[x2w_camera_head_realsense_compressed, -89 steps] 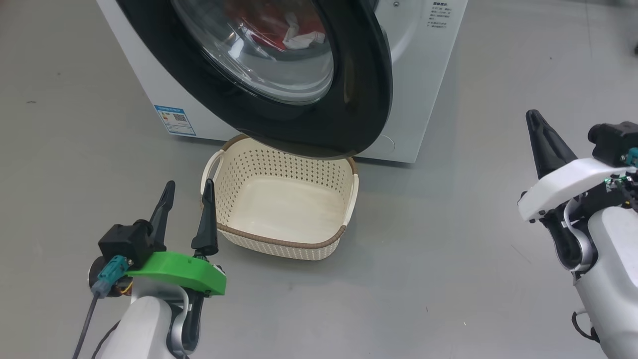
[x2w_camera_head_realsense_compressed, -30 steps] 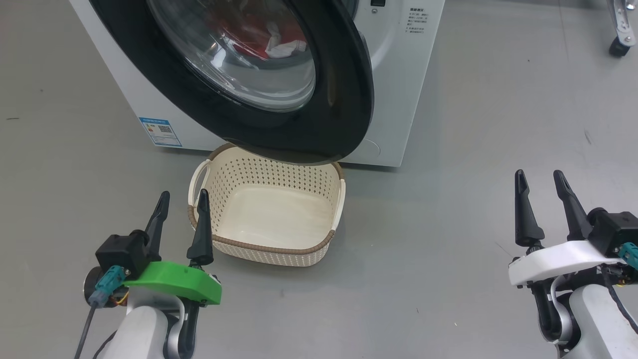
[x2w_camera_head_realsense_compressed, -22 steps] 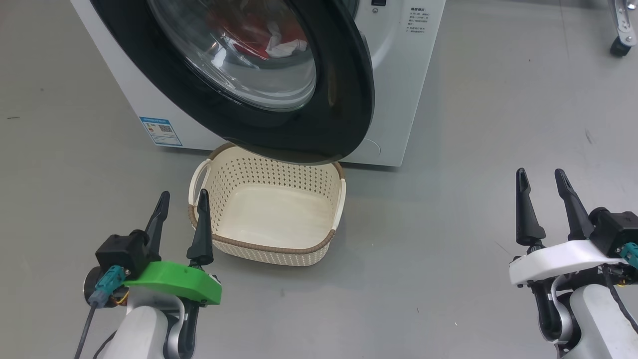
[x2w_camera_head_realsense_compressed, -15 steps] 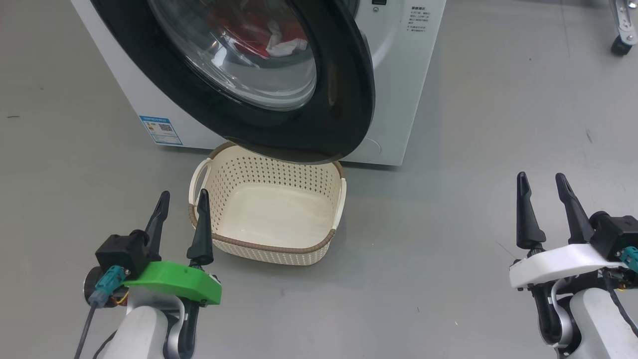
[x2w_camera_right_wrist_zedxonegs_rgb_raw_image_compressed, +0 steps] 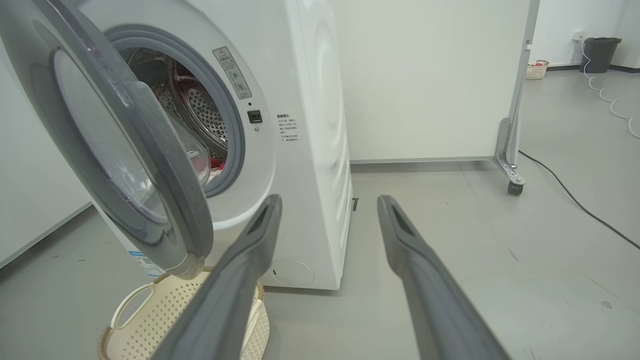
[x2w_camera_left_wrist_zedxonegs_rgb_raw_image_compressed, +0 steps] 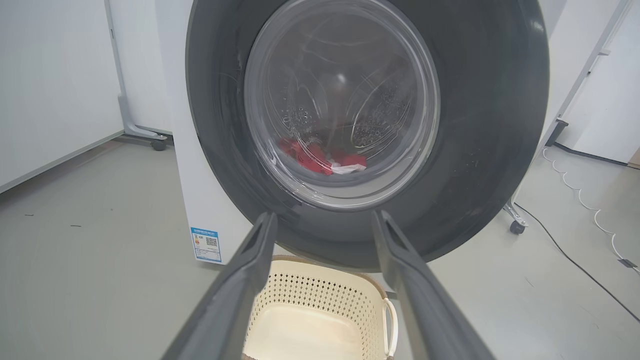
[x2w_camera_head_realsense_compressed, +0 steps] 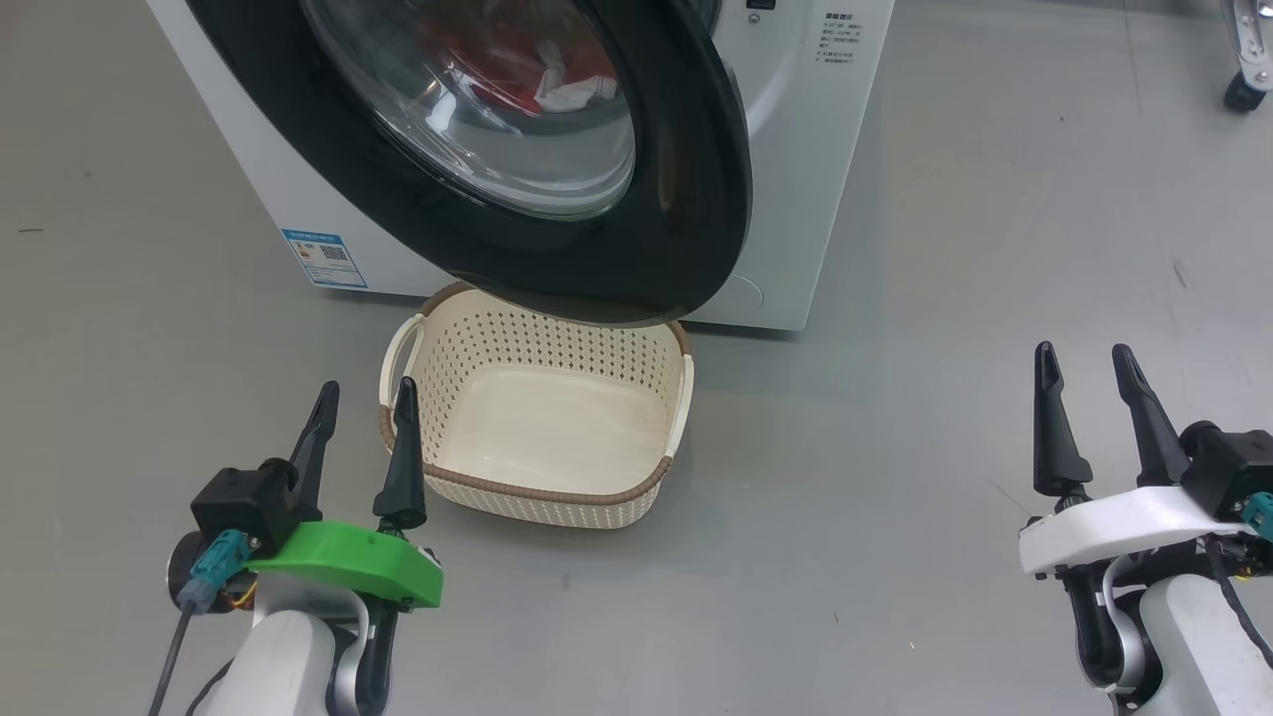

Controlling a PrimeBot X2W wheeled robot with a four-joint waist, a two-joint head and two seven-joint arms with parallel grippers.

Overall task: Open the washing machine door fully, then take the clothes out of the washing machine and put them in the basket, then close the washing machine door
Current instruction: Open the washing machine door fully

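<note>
Black glossy round washing machine door (x2w_camera_head_realsense_compressed: 701, 189): hung half-open at 12 o'clock above cream perforated plastic basket (x2w_camera_head_realsense_compressed: 537, 489). Red-and-white fabric clothes (x2w_camera_left_wrist_zedxonegs_rgb_raw_image_compressed: 312, 156): inside white washing machine (x2w_camera_head_realsense_compressed: 806, 199). Left claw (x2w_camera_head_realsense_compressed: 369, 388) at 8 o'clock, right claw (x2w_camera_head_realsense_compressed: 1082, 353) at 4: spread, empty. Step: opening; next, probably swing door wide.

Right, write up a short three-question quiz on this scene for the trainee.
1. True or false: the basket has nothing in it.
2. Pick one. The washing machine door is: A) shut tight, B) swung partly open, C) off its hinges.
3. Fill in: the red clothes lie inside the ____.

Key: 1 true; 2 B; 3 washing machine.
</note>
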